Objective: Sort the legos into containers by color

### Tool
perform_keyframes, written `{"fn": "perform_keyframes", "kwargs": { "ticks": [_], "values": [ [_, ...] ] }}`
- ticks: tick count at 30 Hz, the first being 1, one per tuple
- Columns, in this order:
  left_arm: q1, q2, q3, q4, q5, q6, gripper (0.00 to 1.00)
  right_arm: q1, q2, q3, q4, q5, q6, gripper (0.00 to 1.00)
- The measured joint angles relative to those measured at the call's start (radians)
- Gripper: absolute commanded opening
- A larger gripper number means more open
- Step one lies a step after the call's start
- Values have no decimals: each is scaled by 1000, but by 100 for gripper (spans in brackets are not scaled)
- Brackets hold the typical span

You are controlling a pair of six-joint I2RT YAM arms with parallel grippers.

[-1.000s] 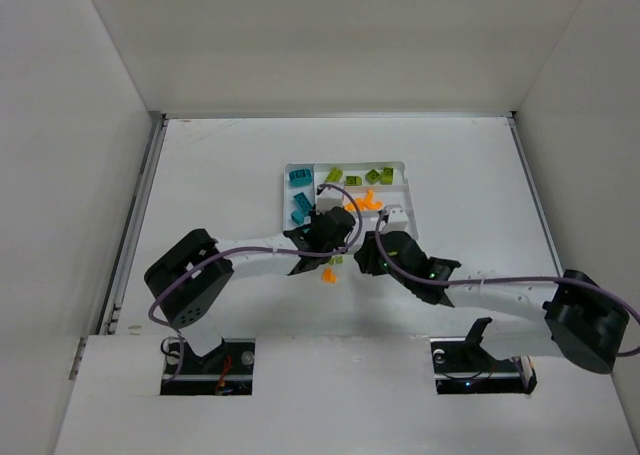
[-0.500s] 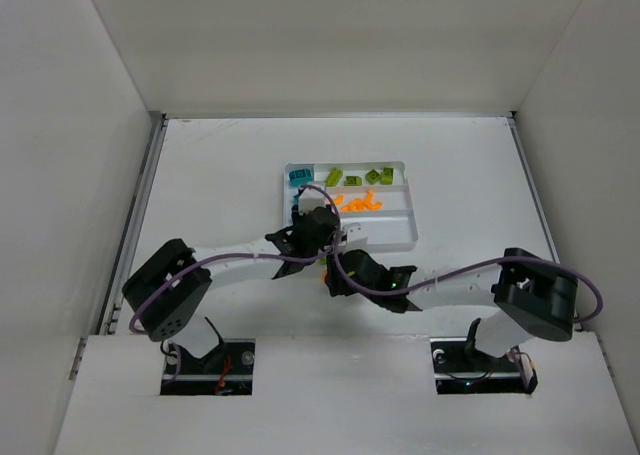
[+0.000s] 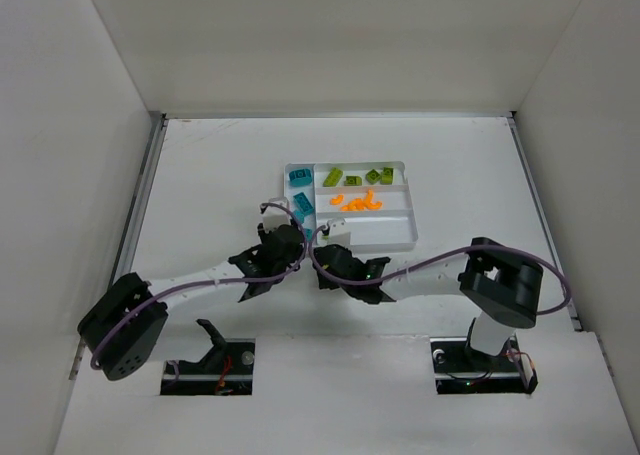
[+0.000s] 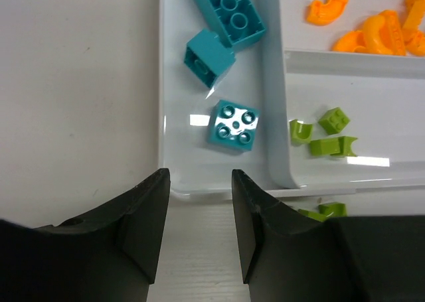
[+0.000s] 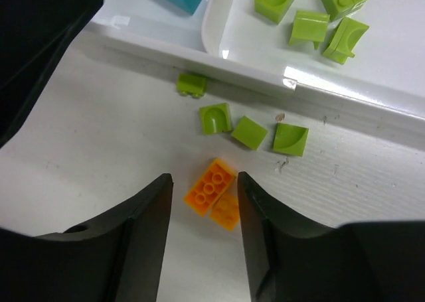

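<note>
I am looking down on a white table where two arms are reaching toward a white tray lying near the middle.

I am holding the left gripper at the tray's near left corner. Its two black fingers are standing apart, released, with nothing between them. The tray's near rim is showing in the gap. Just beyond it, three teal bricks are sitting in the narrow crosswise section: a square four-stud one nearest the fingers, then a cube, then a long brick farthest away. The cube and the long brick are touching.

To the right of that section, curved orange pieces are lying in the middle long section. A few tray lime pieces are resting at the left end of the nearest long section. From above, more far lime pieces are showing in the farthest long section.

I am keeping the right gripper low over the table, just outside the tray's near wall. Its fingers are also spread and gripping nothing. Two orange bricks are lying on the table between the fingertips, touching each other, with a gap showing only on the left side. Four loose lime pieces are sitting on the table between those bricks and the tray wall, the smallest one right against the wall.
</note>
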Motion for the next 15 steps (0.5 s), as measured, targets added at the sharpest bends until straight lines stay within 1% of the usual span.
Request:
{"fn": "perform_keyframes", "kwargs": {
  "ticks": [7,9,12,15],
  "values": [
    [3,-80,-66,-29,4,-24,38,2,52,46,-33,29,12,19],
    [-3,-105,-78,-35,4,-32,38,6,52,50,-41,34,18,16],
    [-22,-130,-89,-42,6,-43,38,20,40,49,-56,39,20,16],
    [-53,-135,-90,-47,7,-54,38,32,-32,37,-70,39,19,16]
  ]
}}
